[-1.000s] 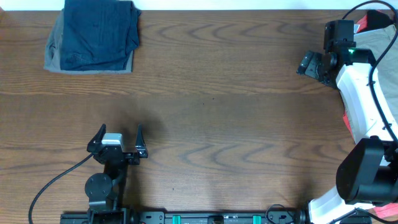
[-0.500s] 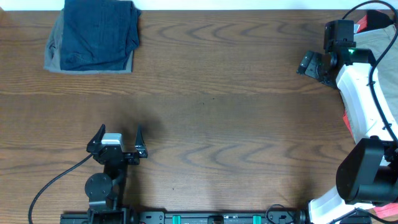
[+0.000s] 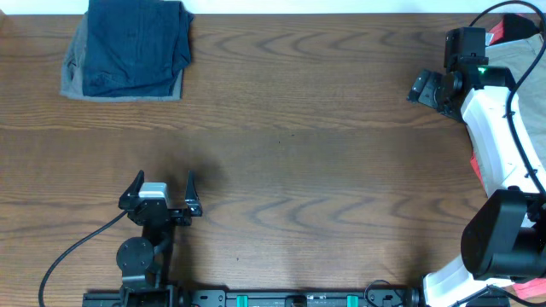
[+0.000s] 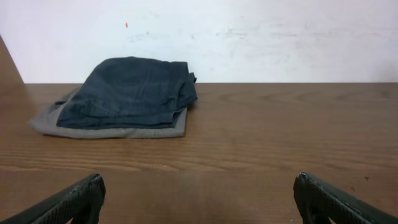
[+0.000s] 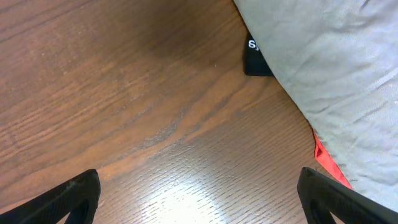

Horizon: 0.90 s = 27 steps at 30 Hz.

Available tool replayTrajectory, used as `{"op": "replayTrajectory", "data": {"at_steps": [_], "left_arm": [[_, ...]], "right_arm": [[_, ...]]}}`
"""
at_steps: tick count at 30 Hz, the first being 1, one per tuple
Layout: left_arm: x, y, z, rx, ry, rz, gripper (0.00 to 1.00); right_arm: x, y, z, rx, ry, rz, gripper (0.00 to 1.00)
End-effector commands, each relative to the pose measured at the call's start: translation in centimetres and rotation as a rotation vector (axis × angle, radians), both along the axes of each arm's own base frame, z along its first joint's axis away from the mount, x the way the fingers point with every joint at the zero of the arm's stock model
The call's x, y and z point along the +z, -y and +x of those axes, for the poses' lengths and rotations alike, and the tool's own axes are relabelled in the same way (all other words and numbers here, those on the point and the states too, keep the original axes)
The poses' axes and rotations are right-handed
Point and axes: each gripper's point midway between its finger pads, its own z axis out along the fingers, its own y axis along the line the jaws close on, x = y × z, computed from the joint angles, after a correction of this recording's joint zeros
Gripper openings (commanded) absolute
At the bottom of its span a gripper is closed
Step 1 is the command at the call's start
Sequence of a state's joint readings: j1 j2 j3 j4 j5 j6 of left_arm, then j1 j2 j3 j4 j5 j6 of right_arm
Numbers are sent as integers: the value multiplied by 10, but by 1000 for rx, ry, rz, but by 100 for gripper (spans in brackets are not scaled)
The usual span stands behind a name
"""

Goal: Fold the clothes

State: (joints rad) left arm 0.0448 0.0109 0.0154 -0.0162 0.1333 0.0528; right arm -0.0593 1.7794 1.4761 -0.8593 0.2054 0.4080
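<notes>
A folded dark navy pair of shorts (image 3: 136, 43) lies on a folded grey-green pair (image 3: 75, 78) at the table's far left corner. The stack also shows in the left wrist view, navy (image 4: 130, 92) over grey-green (image 4: 118, 129). A light grey cloth (image 3: 522, 64) lies at the far right edge, seen close in the right wrist view (image 5: 336, 68). My left gripper (image 3: 160, 189) is open and empty near the front, well short of the stack. My right gripper (image 3: 429, 91) is open and empty above bare table, just left of the light grey cloth.
A red item (image 3: 512, 28) lies by the light grey cloth and shows as a red edge in the right wrist view (image 5: 326, 163). A small black label (image 5: 255, 57) peeks from under the cloth. A black cable (image 3: 72, 247) trails from the left arm. A white wall (image 4: 249, 37) stands behind the table.
</notes>
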Motion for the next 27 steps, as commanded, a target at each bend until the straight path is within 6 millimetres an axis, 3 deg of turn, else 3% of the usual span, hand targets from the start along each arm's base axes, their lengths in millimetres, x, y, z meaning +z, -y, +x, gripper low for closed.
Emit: {"op": "replayTrajectory", "data": {"at_steps": [1,9,13,20,27], "left_arm": [[-14,0,-1,-4,-47,3,98],[-14,0,-1,-4,-47,3,98],[-14,0,-1,-4,-47,3,98],[-14,0,-1,-4,-47,3,98],[-14,0,-1,-4,-47,3,98]], "right_arm": [[9,-3,0,18,20,-10,99],[10,-5,0,23,21,-3,99],[25,-11,-1,36,60,-5,99],[93,-30,-12,83,230,-9,99],[181,-57,-49,154,469,1,99]]}}
